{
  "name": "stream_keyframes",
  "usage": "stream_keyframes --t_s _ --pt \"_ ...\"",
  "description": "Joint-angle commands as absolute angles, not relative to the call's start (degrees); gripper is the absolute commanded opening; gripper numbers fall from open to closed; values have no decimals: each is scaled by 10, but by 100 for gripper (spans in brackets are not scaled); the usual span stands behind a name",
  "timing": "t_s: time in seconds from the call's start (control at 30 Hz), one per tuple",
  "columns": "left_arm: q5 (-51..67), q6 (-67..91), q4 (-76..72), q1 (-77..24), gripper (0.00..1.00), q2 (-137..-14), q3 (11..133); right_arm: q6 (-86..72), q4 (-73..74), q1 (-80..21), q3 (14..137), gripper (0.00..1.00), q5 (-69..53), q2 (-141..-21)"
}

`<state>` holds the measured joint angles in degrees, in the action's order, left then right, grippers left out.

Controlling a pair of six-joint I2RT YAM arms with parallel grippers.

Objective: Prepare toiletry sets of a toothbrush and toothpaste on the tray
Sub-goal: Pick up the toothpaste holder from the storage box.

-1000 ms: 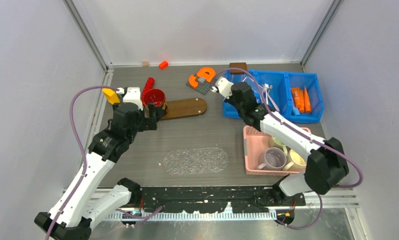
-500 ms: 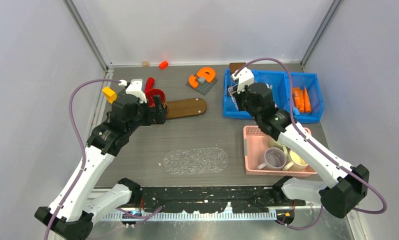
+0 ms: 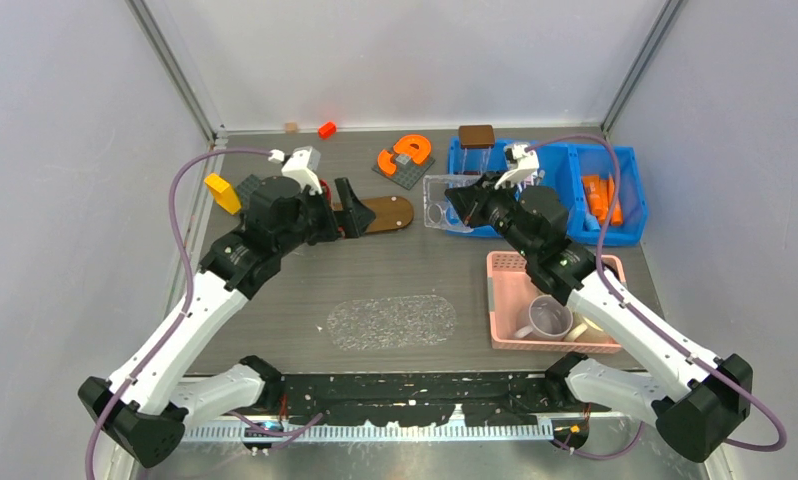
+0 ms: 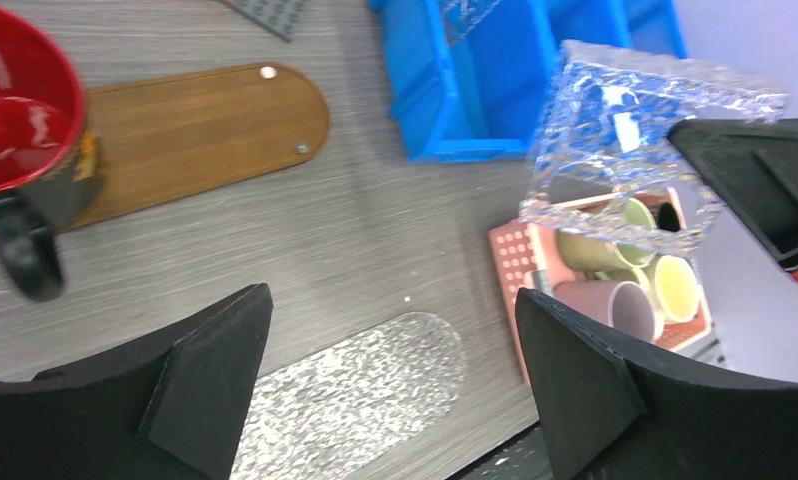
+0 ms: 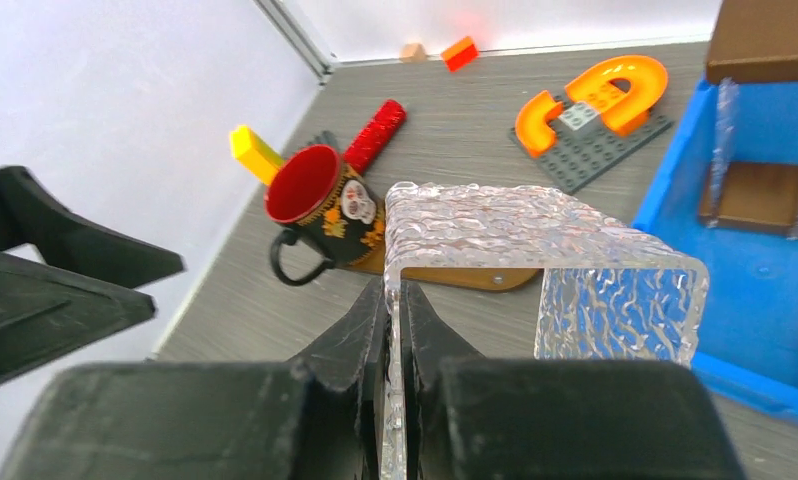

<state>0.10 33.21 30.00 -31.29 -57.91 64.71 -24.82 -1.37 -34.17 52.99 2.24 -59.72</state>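
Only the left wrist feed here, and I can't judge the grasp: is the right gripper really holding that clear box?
Observer: Yes; the right wrist view shows the right gripper shut on one wall of the clear box.
Operator: Where is the toothpaste?
Observer: Top view: the orange toothpaste lies in the blue bin's rightmost compartment.
Operator: Anything beside the red mug?
Observer: A yellow block and a red studded brick lie just beyond it.

Grey wood-grain table (image 3: pixel 395 265): wooden board (image 3: pixel 387 213), blue bin (image 3: pixel 620 238), pink basket (image 3: pixel 494 305), clear oval mat (image 3: pixel 391 321), grey baseplate (image 3: pixel 395 178), yellow block (image 3: pixel 221 192).
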Motion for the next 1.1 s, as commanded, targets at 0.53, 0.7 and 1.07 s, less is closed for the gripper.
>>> stream_keyframes --t_s 0.53,0.7,1.07 --pt "-24 350 190 -424 69 -719 717 -456 -248 -345 451 1 -39 -582" --pt "-26 345 185 -427 66 -729 722 -468 -266 -346 435 1 -43 -585" --pt "-33 345 182 -428 61 -727 722 -477 -284 -345 422 1 -44 -581"
